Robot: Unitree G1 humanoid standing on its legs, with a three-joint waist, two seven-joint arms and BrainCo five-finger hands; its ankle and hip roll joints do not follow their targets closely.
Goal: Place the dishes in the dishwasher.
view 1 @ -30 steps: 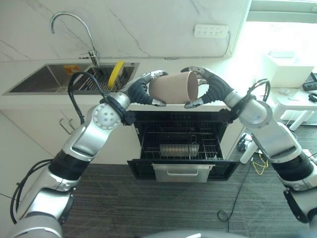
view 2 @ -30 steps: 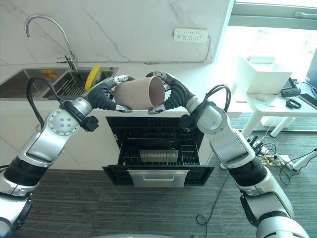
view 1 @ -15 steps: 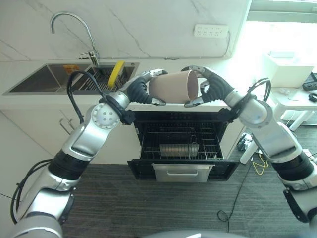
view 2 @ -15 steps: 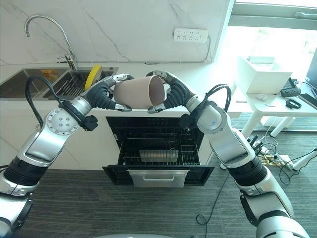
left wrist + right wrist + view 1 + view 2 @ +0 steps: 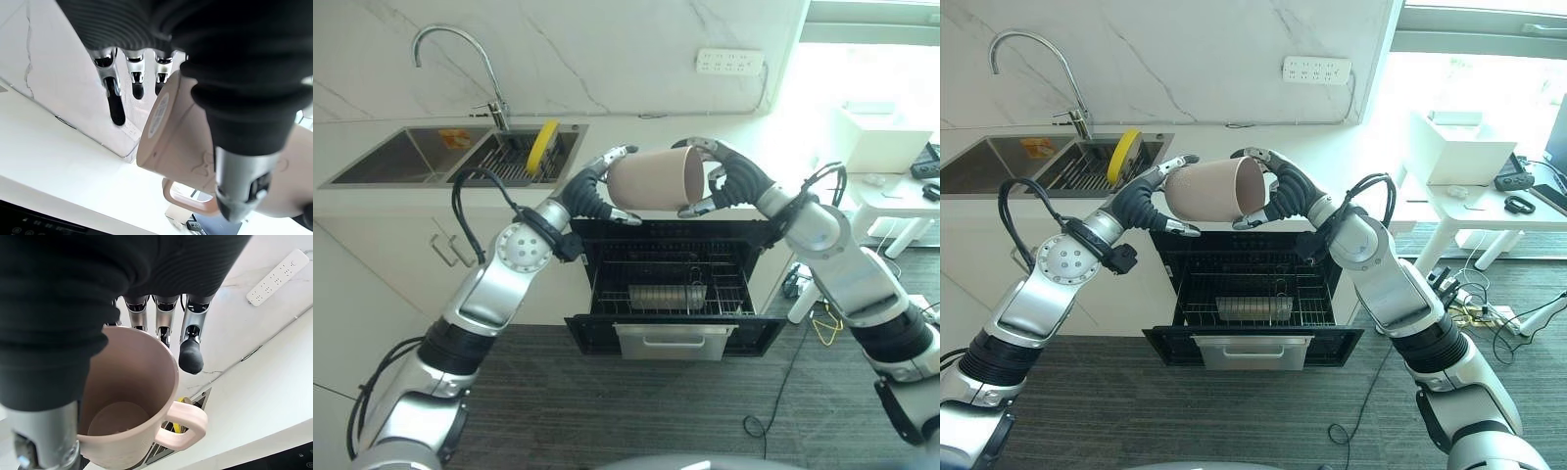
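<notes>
A beige mug (image 5: 651, 181) with a handle (image 5: 188, 423) lies on its side in the air above the counter edge, over the open dishwasher (image 5: 607, 284). My right hand (image 5: 734, 181) is shut on its rim end, thumb on one side and fingers over the other. At the mug's base my left hand (image 5: 587, 191) is open, its straight fingers (image 5: 113, 98) spread and standing just off the base (image 5: 159, 115). Inside the dishwasher a wire rack (image 5: 671, 294) is pulled out, above a lowered front panel (image 5: 675, 341).
A yellow plate (image 5: 543, 144) stands in the drying rack in the right sink basin (image 5: 499, 162), right of the faucet (image 5: 460, 39). A power strip (image 5: 731, 61) hangs on the marble wall. A white side table (image 5: 891, 191) stands at the right.
My left hand has opened, let go of the mug's base and drawn back a little to the left. The mug stays in my right hand, hardly moved.
</notes>
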